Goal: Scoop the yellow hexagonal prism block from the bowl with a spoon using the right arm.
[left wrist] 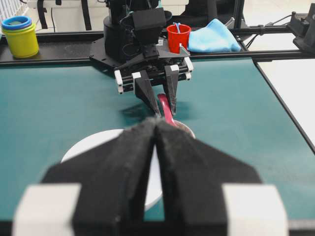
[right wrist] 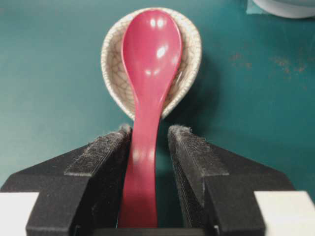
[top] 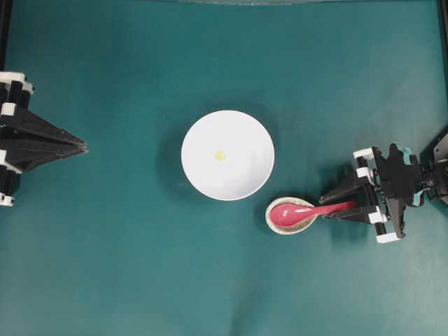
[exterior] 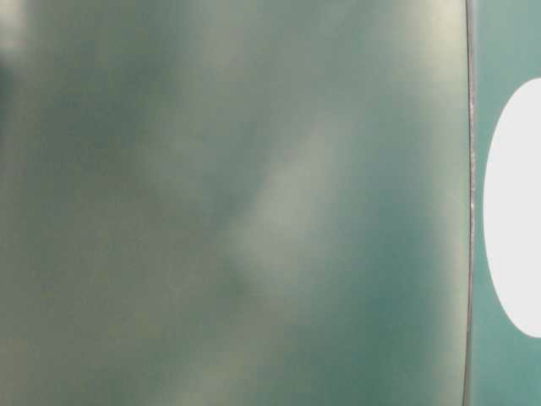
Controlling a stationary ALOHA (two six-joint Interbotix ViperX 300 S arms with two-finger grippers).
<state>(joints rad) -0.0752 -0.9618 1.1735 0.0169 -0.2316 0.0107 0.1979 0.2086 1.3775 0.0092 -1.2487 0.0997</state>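
Table: I see a teal mat [top: 140, 280] covering the whole work surface, both arms parked at opposite sides of it
Left arm: sits at the left edge in the overhead view, well apart from everything; its gripper [top: 82, 147] has the two fingers pressed together with nothing between them, which my left wrist view confirms [left wrist: 156, 129]
Right arm: reaches in from the right edge toward the spoon; its gripper [top: 343, 205] straddles the spoon handle
Right gripper state: partly spread, one finger [right wrist: 106, 152] on each side of the handle; in my right wrist view the left pad looks to be against the handle and a thin gap shows on the other side, so I cannot tell whether it has a firm hold
Bowl: white and round [top: 203, 175], near the middle of the mat, just beside the spoon rest on its upper left in the overhead view; nothing stands between it and the right arm except the rest and spoon
Table-level view: mostly a blurred grey-green surface, only a white edge of the bowl [exterior: 516, 211] at the right
Spoon rest: small speckled beige oval dish [top: 273, 222], close to the bowl rim; I cannot tell if they touch
Spoon: pink-red [right wrist: 147, 73], scoop lying in the rest, handle pointing out toward the right arm
Yellow block: tiny [top: 220, 155], lying inside the bowl near its centre, untouched
Behind the table: stacked cups [left wrist: 20, 34], a red cup [left wrist: 178, 37] and a blue cloth [left wrist: 214, 37] on the far rail
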